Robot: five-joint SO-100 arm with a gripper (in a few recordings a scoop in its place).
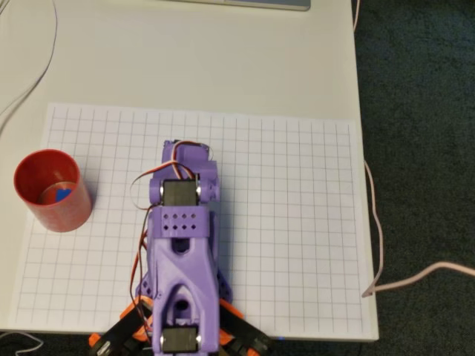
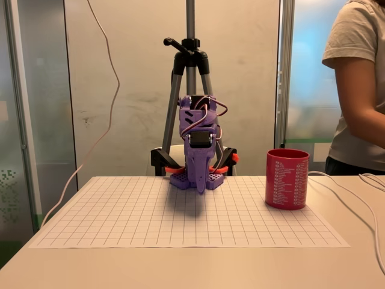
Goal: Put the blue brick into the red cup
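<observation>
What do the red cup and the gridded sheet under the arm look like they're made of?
The red cup looks like plastic: smooth, evenly coloured walls with white print in the fixed view. The gridded sheet looks like matte paper, thin, flat, and without glare, though a thin mat can't be excluded.

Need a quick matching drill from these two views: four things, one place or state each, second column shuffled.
Things:
1. blue brick
2. red cup
3. purple arm
4. person

Places:
A. folded at the grid sheet's middle
B. inside the cup
C. standing behind the table, fixed view right
D. upright at the sheet's left edge, overhead view

Pairs: 1-B, 2-D, 3-A, 4-C
</observation>
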